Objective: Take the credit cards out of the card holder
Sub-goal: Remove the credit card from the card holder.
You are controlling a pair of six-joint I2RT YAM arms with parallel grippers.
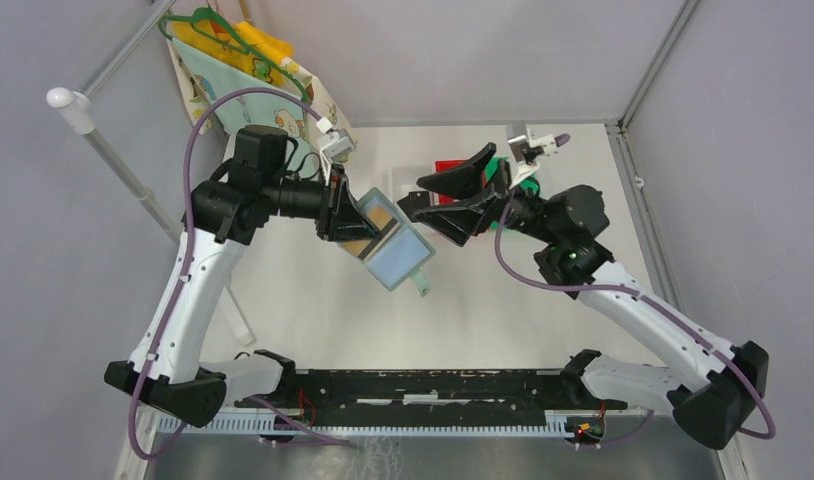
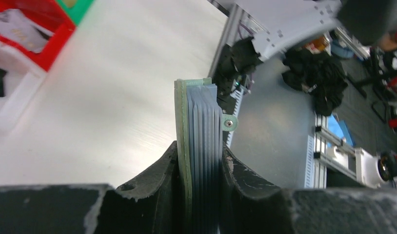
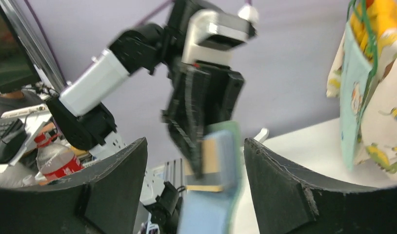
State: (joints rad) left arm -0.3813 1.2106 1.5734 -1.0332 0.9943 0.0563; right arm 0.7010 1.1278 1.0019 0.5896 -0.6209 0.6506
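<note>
The card holder (image 1: 398,258), light blue and book-like, hangs in the air over the table's middle. My left gripper (image 1: 349,222) is shut on its upper left part. The left wrist view shows the card holder (image 2: 202,117) edge-on, pressed between both fingers of that gripper (image 2: 200,152). Tan credit cards (image 1: 380,214) show through its pockets. My right gripper (image 1: 411,193) stands open just right of the holder, touching nothing. In the right wrist view, the holder (image 3: 211,204) and a tan credit card (image 3: 212,158) with a dark stripe lie in line between the spread fingers of that gripper (image 3: 194,148), slightly blurred.
A red tray (image 1: 447,166) and a green piece (image 1: 499,166) sit on the table behind the right gripper. A printed cloth bag on a green hanger (image 1: 245,58) hangs at the back left. A white rail (image 1: 113,160) runs along the left.
</note>
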